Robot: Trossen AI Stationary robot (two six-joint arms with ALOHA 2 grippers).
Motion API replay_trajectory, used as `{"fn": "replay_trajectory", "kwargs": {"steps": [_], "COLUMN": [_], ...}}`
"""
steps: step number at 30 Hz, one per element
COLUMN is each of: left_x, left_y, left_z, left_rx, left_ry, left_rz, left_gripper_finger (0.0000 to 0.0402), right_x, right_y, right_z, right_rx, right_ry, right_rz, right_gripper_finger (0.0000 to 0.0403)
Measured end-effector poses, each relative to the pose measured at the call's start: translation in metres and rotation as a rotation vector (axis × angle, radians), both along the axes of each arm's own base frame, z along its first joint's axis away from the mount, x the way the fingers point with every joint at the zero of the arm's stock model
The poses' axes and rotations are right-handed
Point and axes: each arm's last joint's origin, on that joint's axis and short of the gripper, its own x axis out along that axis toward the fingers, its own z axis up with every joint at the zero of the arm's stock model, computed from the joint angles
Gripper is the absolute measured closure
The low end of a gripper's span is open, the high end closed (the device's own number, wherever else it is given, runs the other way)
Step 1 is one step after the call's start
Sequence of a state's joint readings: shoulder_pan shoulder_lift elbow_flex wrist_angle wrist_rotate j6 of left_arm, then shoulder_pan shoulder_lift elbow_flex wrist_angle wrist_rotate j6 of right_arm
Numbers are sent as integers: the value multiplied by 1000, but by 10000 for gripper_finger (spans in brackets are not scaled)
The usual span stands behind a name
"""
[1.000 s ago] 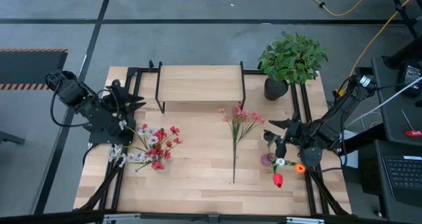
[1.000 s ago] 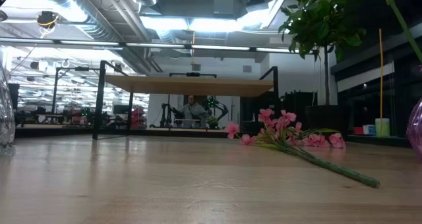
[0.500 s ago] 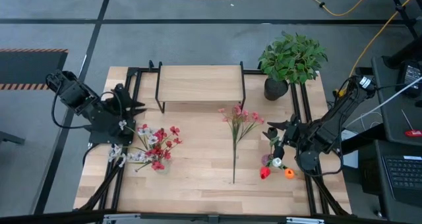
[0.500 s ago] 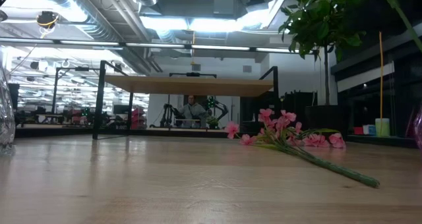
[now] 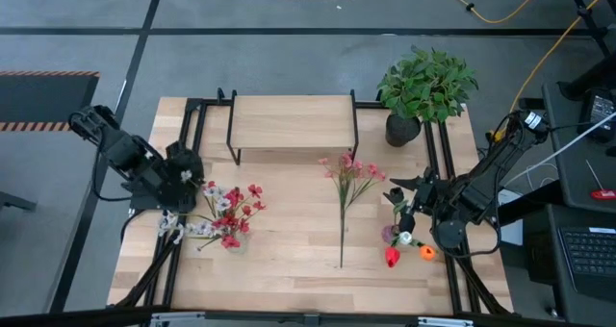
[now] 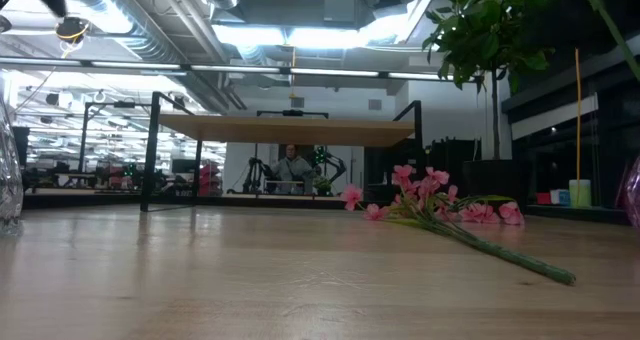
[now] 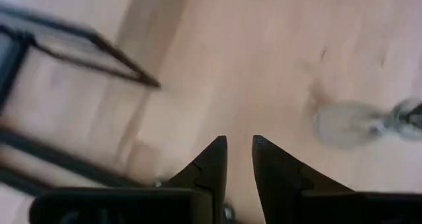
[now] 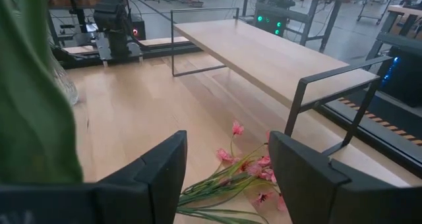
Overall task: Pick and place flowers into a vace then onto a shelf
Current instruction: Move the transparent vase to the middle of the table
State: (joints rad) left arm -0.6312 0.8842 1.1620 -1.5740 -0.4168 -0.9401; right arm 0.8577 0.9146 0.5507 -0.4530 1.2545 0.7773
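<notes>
Even, soft overhead light in the high view, shadows faint. The low view's ceiling lights [image 6: 300,35] glare at upper centre. The left wrist view is motion-blurred throughout; a green leaf [image 8: 33,85] blurs large at the right wrist view's left.

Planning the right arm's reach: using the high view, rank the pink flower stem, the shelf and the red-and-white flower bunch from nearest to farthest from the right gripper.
1. Pink flower stem, mid-table, beside the right gripper.
2. Shelf, at the table's back edge.
3. Red-and-white flower bunch, on the table's left side.

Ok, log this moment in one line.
left gripper: empty, over table | right gripper: open, facing pink flowers | shelf: bare
</notes>
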Motion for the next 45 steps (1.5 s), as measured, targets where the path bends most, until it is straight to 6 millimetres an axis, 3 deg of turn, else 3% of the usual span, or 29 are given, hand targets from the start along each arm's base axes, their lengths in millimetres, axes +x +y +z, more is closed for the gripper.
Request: {"fn": "replay_trajectory", "kwargs": {"steps": [8,17,33,37,45], "left_x": [7,17,14,15,20], "left_y": [-11,-21,-14,-14,-14], "left_z": [-3,0,-2,-7,-15], "left_rx": [-137,-200,-67,-13,1], "left_ry": [83,33,44,30,-223], "left_rz": [-57,-198,-167,-226,-429], "left_gripper_finger": [337,343,344,347,379], "right_x": [0,1,1,1,1], "right_y": [1,1,1,1,1], "right_z": [1,2,2,2,2], "right_rx": [15,27,25,23,2], "right_ry": [-10,-22,-21,-20,-10], "right_rz": [1,0,0,0,6], "right_gripper_finger": [186,186,186,186,186]}}
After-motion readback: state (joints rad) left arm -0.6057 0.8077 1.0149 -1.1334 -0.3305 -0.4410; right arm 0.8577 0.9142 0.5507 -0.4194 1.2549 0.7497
